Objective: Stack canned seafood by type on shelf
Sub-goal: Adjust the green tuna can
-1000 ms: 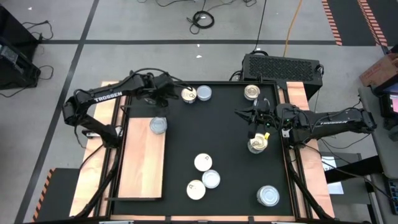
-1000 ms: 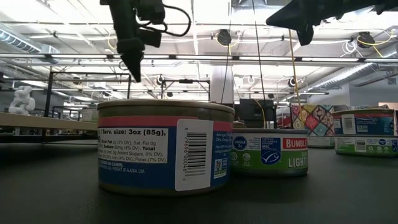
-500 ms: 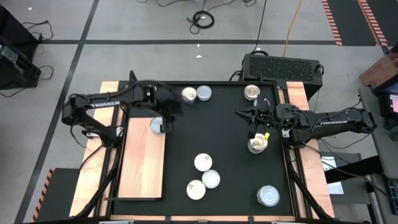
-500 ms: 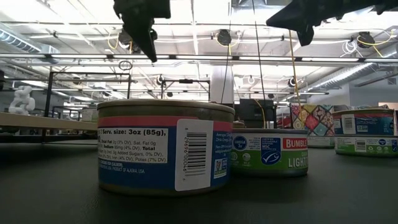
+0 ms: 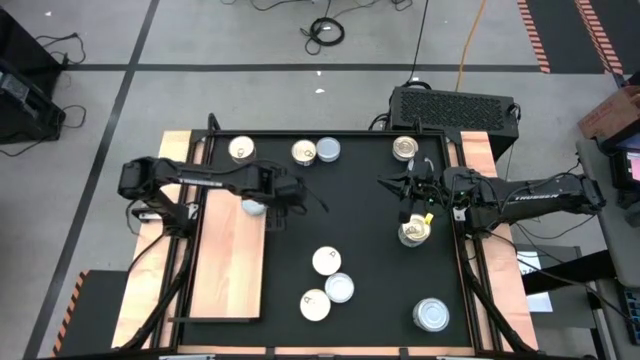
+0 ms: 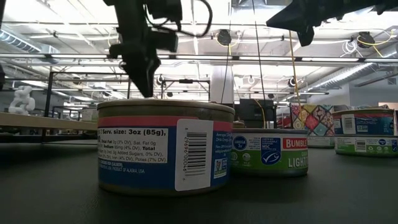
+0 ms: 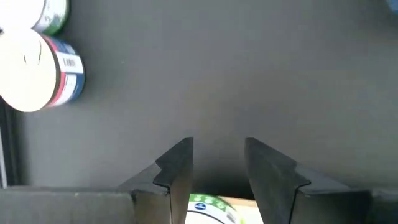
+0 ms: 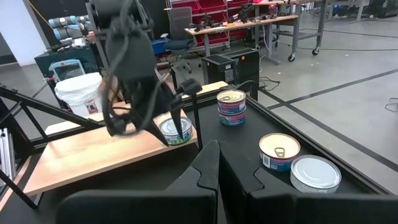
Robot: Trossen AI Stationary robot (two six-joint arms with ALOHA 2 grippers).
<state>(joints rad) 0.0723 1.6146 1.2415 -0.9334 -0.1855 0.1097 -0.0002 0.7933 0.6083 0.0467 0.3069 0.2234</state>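
— Two dark grippers show; how does each stand?

— The left gripper [image 5: 283, 192] hovers with its fingers [image 7: 176, 168] parted a little, gripping nothing. Just behind them a green-labelled round tin [image 7: 211, 206] sits on the near corner of the flat light-brown wooden shelf [image 5: 226, 270]. The right gripper [image 5: 409, 196] hangs with its fingers pressed together, empty, beside a gold-topped tin [image 5: 414, 233].

— And the other cans?

— Ahead of the left gripper, well apart on the black mat [image 5: 370, 190], a cream-topped tin [image 5: 326, 261], a silver-topped tin [image 5: 340, 288] and a second cream tin [image 5: 315, 305] cluster together. Four tins [image 5: 303, 151] line the mat's far edge beyond it. A silver tin [image 5: 432, 315] lies past the right gripper.
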